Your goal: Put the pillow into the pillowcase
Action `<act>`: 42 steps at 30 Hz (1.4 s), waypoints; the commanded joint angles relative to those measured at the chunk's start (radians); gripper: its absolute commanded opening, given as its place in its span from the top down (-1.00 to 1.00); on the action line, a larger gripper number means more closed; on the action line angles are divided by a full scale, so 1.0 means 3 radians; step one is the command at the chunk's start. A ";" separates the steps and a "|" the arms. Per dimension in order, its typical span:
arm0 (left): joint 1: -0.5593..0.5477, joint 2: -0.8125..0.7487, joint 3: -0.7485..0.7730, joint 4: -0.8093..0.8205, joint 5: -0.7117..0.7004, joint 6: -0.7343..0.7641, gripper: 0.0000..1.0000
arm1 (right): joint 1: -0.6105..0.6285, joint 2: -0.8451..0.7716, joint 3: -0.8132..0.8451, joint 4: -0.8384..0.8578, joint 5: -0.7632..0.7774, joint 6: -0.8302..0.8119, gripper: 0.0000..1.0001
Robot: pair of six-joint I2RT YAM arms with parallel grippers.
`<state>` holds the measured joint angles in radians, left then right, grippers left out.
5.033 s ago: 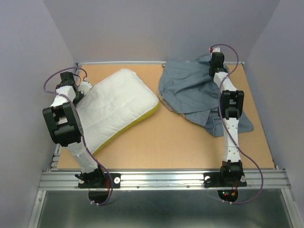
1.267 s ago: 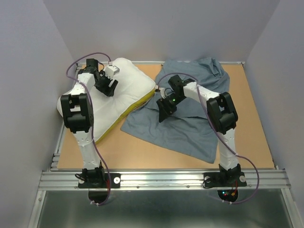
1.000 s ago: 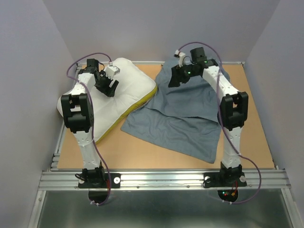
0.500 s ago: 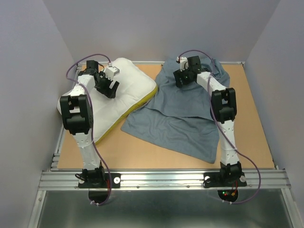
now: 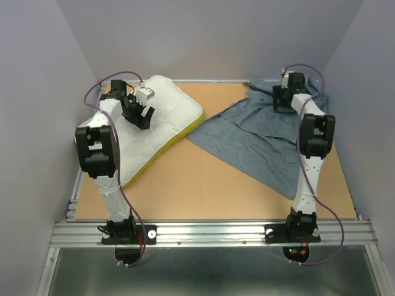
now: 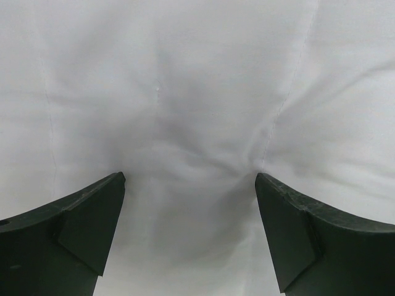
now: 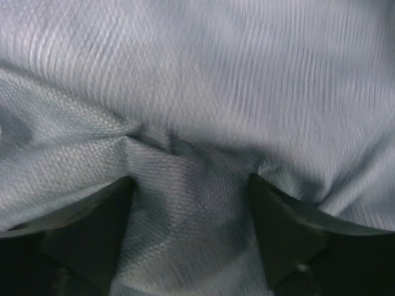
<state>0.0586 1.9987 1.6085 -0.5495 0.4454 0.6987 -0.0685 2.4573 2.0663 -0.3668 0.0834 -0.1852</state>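
Top view, pillow (image 5: 148,132): white with a yellow edge, lying at 10 o'clock on the counter (image 5: 203,185).
Top view, pillowcase (image 5: 259,139): slate blue, spread from 1 to 4 o'clock, its 9 o'clock corner just beside the pillow's yellow edge.
Top view, my left jaws: over the pillow's far end.
Top view, my right jaws: at the pillowcase's far edge, 1 o'clock.
Left wrist, my left jaws: spread wide, fingers (image 6: 80,222) flanking puckered white pillow cloth.
Right wrist, my right jaws: releasing a bunched pillowcase fold between the fingers (image 7: 278,228).
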 commanded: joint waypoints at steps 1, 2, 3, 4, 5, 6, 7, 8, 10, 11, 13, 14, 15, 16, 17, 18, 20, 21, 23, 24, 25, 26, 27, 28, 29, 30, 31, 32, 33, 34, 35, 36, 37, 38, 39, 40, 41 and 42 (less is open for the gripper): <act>-0.0097 -0.0342 0.0104 -0.0223 0.0080 0.0186 -0.97 | -0.0145 -0.0819 -0.0719 -0.0398 -0.0509 -0.0134 -0.68; -0.0139 -0.0434 0.0074 -0.0254 0.0070 0.0298 -0.97 | -0.0130 -0.0985 -0.1004 -0.0469 -0.0680 -0.0139 -0.73; -0.0179 -0.0490 0.0018 -0.0270 0.0060 0.0340 -0.97 | -0.0109 -0.1143 -0.1114 -0.0541 -0.0874 -0.0165 -0.75; -0.0286 -0.0551 -0.0114 -0.0280 0.0055 0.0381 -0.97 | -0.0074 -0.1322 -0.1246 -0.0587 -0.1063 -0.0150 -0.75; -0.0328 -0.0613 -0.0186 -0.0285 0.0039 0.0411 -0.97 | -0.0058 -0.1612 -0.1349 -0.0633 -0.1172 -0.0160 -0.75; -0.0364 -0.0710 -0.0258 -0.0295 0.0029 0.0473 -0.97 | -0.0048 -0.1772 -0.1547 -0.0795 -0.1294 -0.0286 -0.75; -0.0394 -0.0751 -0.0385 -0.0285 0.0019 0.0483 -0.97 | -0.0028 -0.1905 -0.1645 -0.0843 -0.1346 -0.0333 -0.75; -0.0415 -0.0782 -0.0432 -0.0280 0.0049 0.0488 -0.97 | -0.0017 -0.2150 -0.1753 -0.0954 -0.1377 -0.0420 -0.75; -0.0410 -0.0843 -0.0519 -0.0270 0.0090 0.0463 -0.97 | 0.0003 -0.2351 -0.2079 -0.1073 -0.1342 -0.0757 -0.73; -0.0410 -0.0869 -0.0545 -0.0265 0.0126 0.0448 -0.97 | 0.0008 -0.2498 -0.2197 -0.1230 -0.1346 -0.1011 -0.67; -0.0410 -0.0900 -0.0601 -0.0234 0.0167 0.0397 -0.97 | 0.0034 -0.2622 -0.2534 -0.1379 -0.1271 -0.1253 -0.51; -0.0410 -0.0915 -0.0611 -0.0219 0.0213 0.0381 -0.97 | 0.0049 -0.2668 -0.2637 -0.1481 -0.1219 -0.1355 -0.40; -0.0410 -0.0930 -0.0616 -0.0204 0.0223 0.0361 -0.97 | 0.0064 -0.2699 -0.2730 -0.1523 -0.1148 -0.1513 -0.22; -0.0410 -0.0936 -0.0622 -0.0188 0.0223 0.0315 -0.97 | 0.0075 -0.2735 -0.2817 -0.1549 -0.1071 -0.1535 -0.14; -0.0405 -0.0936 -0.0612 -0.0168 0.0233 0.0299 -0.97 | 0.0080 -0.2740 -0.2908 -0.1620 -0.0984 -0.1551 0.00; -0.0400 -0.0931 -0.0606 -0.0147 0.0239 0.0264 -0.97 | 0.0080 -0.2750 -0.2960 -0.1641 -0.0902 -0.1586 0.04; -0.0395 -0.0925 -0.0601 -0.0117 0.0198 0.0243 -0.97 | 0.0080 -0.2761 -0.3093 -0.1676 -0.0851 -0.1591 0.06; -0.0400 -0.0915 -0.0591 -0.0111 0.0188 0.0233 -0.97 | 0.0085 -0.2766 -0.3134 -0.1682 -0.0825 -0.1592 0.07; -0.0400 -0.0890 -0.0555 -0.0096 0.0121 0.0207 -0.97 | 0.0116 -0.2776 -0.3241 -0.1692 -0.0784 -0.1597 0.10; -0.0400 -0.0859 -0.0540 -0.0101 0.0106 0.0207 -0.97 | 0.0141 -0.2776 -0.3348 -0.1707 -0.0779 -0.1602 0.11; -0.0395 -0.0844 -0.0520 -0.0091 0.0085 0.0207 -0.97 | 0.0217 -0.2771 -0.3410 -0.1717 -0.0794 -0.1602 0.11; -0.0390 -0.0833 -0.0514 -0.0081 0.0065 0.0207 -0.97 | 0.0264 -0.2746 -0.3466 -0.1728 -0.0820 -0.1592 0.11; -0.0384 -0.0813 -0.0504 -0.0065 0.0034 0.0202 -0.97 | 0.0355 -0.2710 -0.3558 -0.1728 -0.0860 -0.1531 0.11; -0.0369 -0.0798 -0.0494 -0.0040 0.0019 0.0172 -0.97 | 0.0432 -0.2674 -0.3579 -0.1723 -0.0911 -0.1485 0.12; -0.0354 -0.0777 -0.0438 0.0041 -0.0052 0.0126 -0.97 | 0.0615 -0.2618 -0.3584 -0.1728 -0.1054 -0.1429 0.12; -0.0344 -0.0742 -0.0387 0.0088 -0.0129 0.0060 -0.97 | 0.0708 -0.2461 -0.3574 -0.1697 -0.1131 -0.1367 0.11; -0.0333 -0.0665 -0.0331 0.0139 -0.0195 -0.0098 -0.97 | 0.0810 -0.2368 -0.3503 -0.1677 -0.1213 -0.1225 0.11; -0.0313 -0.0619 -0.0178 0.0190 -0.0242 -0.0160 -0.97 | 0.1014 -0.2139 -0.3427 -0.1656 -0.1365 -0.1163 0.11; -0.0303 -0.0527 -0.0091 0.0211 -0.0237 -0.0201 -0.97 | 0.1112 -0.2031 -0.3345 -0.1651 -0.1453 -0.1020 0.11; -0.0303 -0.0476 0.0087 0.0236 -0.0257 -0.0273 -0.97 | 0.1275 -0.1893 -0.3137 -0.1646 -0.1651 -0.0953 0.10; -0.0308 -0.0415 0.0185 0.0236 -0.0288 -0.0299 -0.97 | 0.1357 -0.1785 -0.3018 -0.1646 -0.1760 -0.0882 0.09; -0.0308 -0.0257 0.0298 0.0211 -0.0283 -0.0299 -0.97 | 0.1419 -0.1571 -0.2905 -0.1636 -0.1877 -0.0714 0.10; -0.0318 -0.0083 0.0537 0.0140 -0.0278 -0.0304 -0.97 | 0.1526 -0.1417 -0.2641 -0.1626 -0.2121 -0.0530 0.08; -0.0318 -0.0082 0.0661 0.0094 -0.0278 -0.0314 -0.97 | 0.1562 -0.1416 -0.2638 -0.1625 -0.2250 -0.0528 0.08; -0.0318 0.0025 0.0773 0.0027 -0.0212 -0.0289 -0.97 | 0.1588 -0.1350 -0.2390 -0.1600 -0.2383 -0.0432 0.08; -0.0323 0.0208 0.0891 -0.0034 -0.0191 -0.0284 -0.97 | 0.1619 -0.1284 -0.2277 -0.1590 -0.2516 -0.0244 0.03; -0.0323 0.0346 0.1029 -0.0045 -0.0155 -0.0243 -0.97 | 0.1624 -0.1273 -0.2083 -0.1574 -0.2765 -0.0100 -0.04; -0.0328 0.0414 0.1060 -0.0035 -0.0140 -0.0228 -0.97 | 0.1624 -0.1288 -0.2010 -0.1554 -0.2864 -0.0038 -0.07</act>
<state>-0.0353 2.0335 1.8309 -0.5282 0.3756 0.6350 0.3977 2.0094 1.3743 -0.9962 -0.5343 -0.3309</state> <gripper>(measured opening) 0.985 0.507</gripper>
